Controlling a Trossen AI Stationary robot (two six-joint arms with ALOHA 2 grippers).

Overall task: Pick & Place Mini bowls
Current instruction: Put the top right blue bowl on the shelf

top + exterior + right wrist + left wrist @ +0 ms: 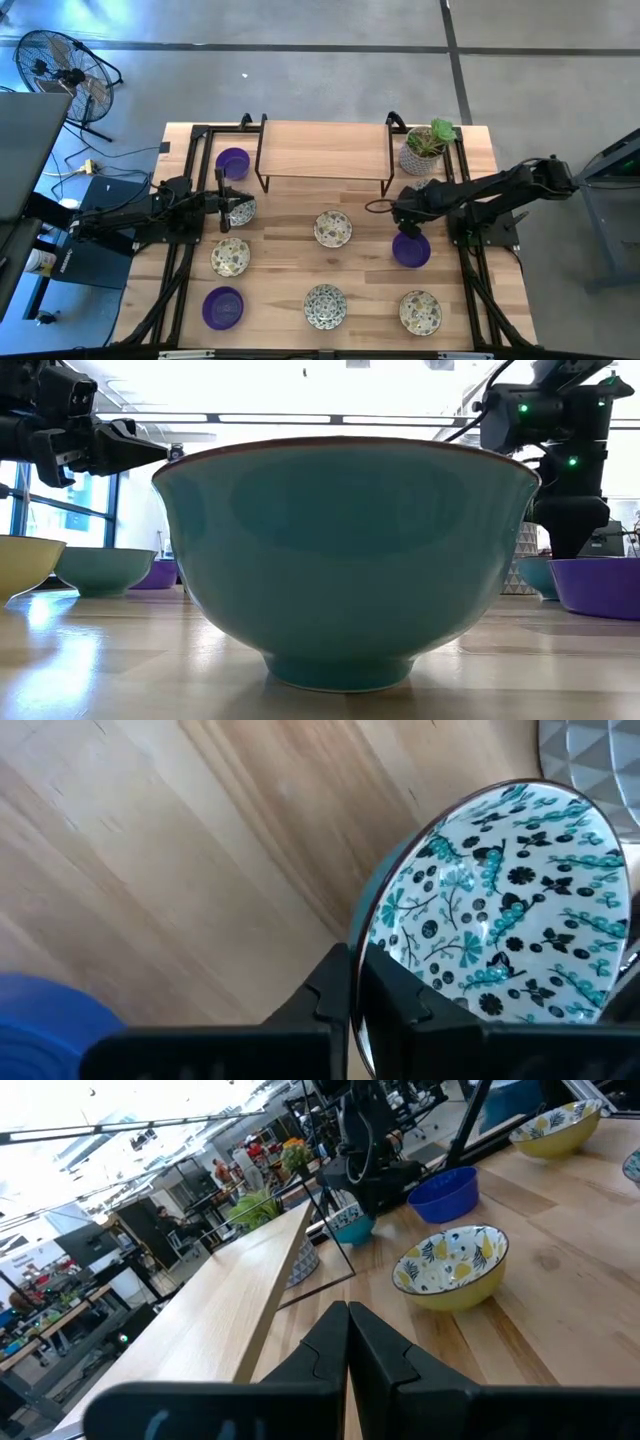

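Note:
Several mini bowls stand upright on their bases on the wooden table (300, 265), some purple (223, 306), some patterned (332, 228). My right gripper (355, 988) points steeply down at the table's right middle, shut on a white bowl with teal and black flowers (510, 900). In the high view the arm hides that bowl. A purple bowl (410, 250) sits just near of it. My left gripper (348, 1325) is shut and level at the table's left, holding nothing, beside a patterned bowl (240, 210). My right gripper has the flowered bowl's rim (362, 945) between its two fingers, one finger inside the bowl and one outside. The fingers come from above, slanting down. Whether the bowl's base is still on the table cannot be seen.
A low wooden riser on black legs (325, 150) stands at the table's far middle, a patterned pot with a green plant (425, 150) to its right. A large teal bowl (345, 560) fills the low view. Black frame rails (185, 260) run along both sides.

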